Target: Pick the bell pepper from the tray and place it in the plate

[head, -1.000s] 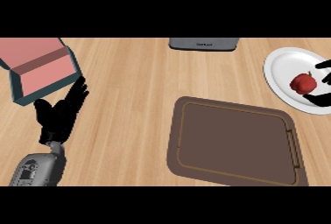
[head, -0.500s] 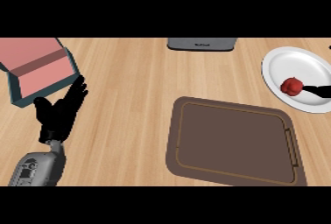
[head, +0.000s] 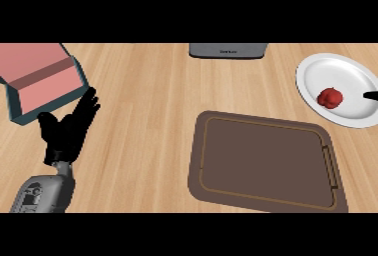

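The red bell pepper lies on the white plate at the right edge of the counter. Only a fingertip of my right hand shows at the frame's right edge, apart from the pepper, over the plate. The brown tray sits bare at the lower centre-right. At the left, my left hand rests open with straight fingers pointing up, just below the pink box.
A pink box with a teal rim occupies the upper left corner, close to my left hand's fingertips. A grey device sits at the counter's far edge, top centre. Bare wooden counter lies between the tray and my left hand.
My right hand let go of the bell pepper on the plate and has drawn back to the right, almost out of the frame. The left hand has not moved.
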Tool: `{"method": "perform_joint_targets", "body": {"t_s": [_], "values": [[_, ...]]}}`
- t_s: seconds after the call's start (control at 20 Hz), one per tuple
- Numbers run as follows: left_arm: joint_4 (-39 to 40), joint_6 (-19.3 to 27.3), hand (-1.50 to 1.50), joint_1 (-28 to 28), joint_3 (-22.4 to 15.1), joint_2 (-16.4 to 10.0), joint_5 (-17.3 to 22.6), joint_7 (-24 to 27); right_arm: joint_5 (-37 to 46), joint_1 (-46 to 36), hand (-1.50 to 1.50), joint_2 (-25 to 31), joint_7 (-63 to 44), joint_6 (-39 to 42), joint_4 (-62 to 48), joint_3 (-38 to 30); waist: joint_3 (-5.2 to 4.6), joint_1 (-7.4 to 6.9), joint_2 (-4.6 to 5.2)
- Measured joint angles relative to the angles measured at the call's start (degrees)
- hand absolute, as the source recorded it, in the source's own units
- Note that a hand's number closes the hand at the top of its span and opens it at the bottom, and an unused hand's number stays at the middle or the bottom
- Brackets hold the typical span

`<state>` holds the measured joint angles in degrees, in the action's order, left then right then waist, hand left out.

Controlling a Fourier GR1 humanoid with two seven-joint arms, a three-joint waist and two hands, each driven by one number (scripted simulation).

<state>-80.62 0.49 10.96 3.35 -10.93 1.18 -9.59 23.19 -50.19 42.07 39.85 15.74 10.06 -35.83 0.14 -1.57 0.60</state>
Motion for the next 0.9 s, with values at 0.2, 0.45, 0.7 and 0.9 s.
{"method": "perform_joint_targets", "body": {"t_s": [0.2,0.45,0.7,0.9], "values": [[0.28,-0.11,0.0,-0.01,0.09,-0.02,-0.2,0.35,-1.79,1.09,-1.5,1.79,-1.07,6.48,-1.44,-1.09,0.04,-0.29,0.2],[-0.1,-0.13,0.0,-0.44,0.06,0.29,-0.31,0.71,-2.74,4.0,-1.5,3.16,0.38,8.24,-0.73,-1.47,0.12,-0.66,0.42],[0.59,-0.51,0.0,0.08,0.22,0.15,-0.39,1.1,-3.52,6.33,-1.5,5.25,0.85,8.89,-0.34,-1.92,0.19,-0.9,0.62],[0.64,-0.31,0.0,1.03,0.28,0.3,-0.42,0.36,-3.98,7.62,-1.5,5.85,1.52,8.44,-0.05,-2.16,0.23,-1.0,0.67]]}}
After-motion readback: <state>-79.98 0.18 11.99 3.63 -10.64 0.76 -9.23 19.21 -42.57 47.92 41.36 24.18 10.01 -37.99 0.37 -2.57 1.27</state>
